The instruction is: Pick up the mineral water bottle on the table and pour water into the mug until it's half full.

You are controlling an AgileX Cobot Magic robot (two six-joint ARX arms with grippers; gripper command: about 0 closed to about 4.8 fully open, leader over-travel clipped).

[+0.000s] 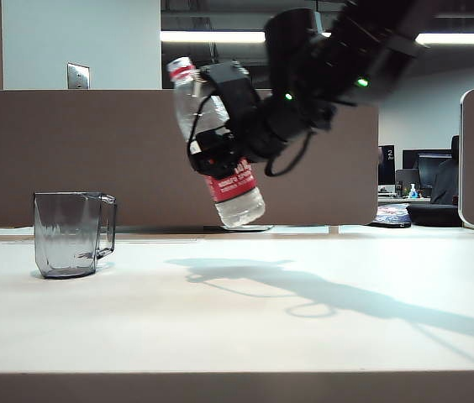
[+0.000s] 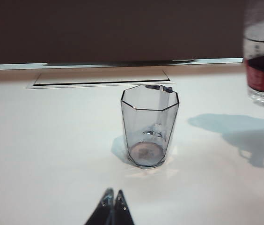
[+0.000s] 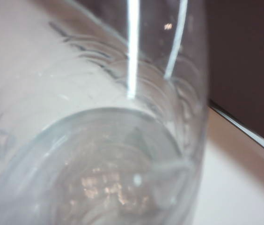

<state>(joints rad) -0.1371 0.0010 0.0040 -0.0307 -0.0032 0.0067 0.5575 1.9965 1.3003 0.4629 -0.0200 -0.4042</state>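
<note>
The mineral water bottle [image 1: 235, 189] hangs above the table [image 1: 237, 336], tilted with its red-ringed neck up and to the left. My right gripper [image 1: 218, 122] is shut on its middle, around the upper part of the red label. Water [image 1: 242, 208] sits in the bottle's lower end. In the right wrist view the clear bottle [image 3: 99, 140] fills the picture and hides the fingers. The smoky-grey mug [image 1: 69, 235] stands upright at the left, well apart from the bottle, and looks empty [image 2: 148, 126]. My left gripper [image 2: 113, 194] is shut, low and short of the mug; the bottle [image 2: 263, 70] shows at that view's edge.
A brown partition [image 1: 69, 151] runs behind the table. A flat rectangular cover plate [image 2: 99, 77] lies in the tabletop behind the mug. The arm's shadow [image 1: 329, 294] falls across the table's right half. An office chair and monitors [image 1: 439, 185] stand far back on the right.
</note>
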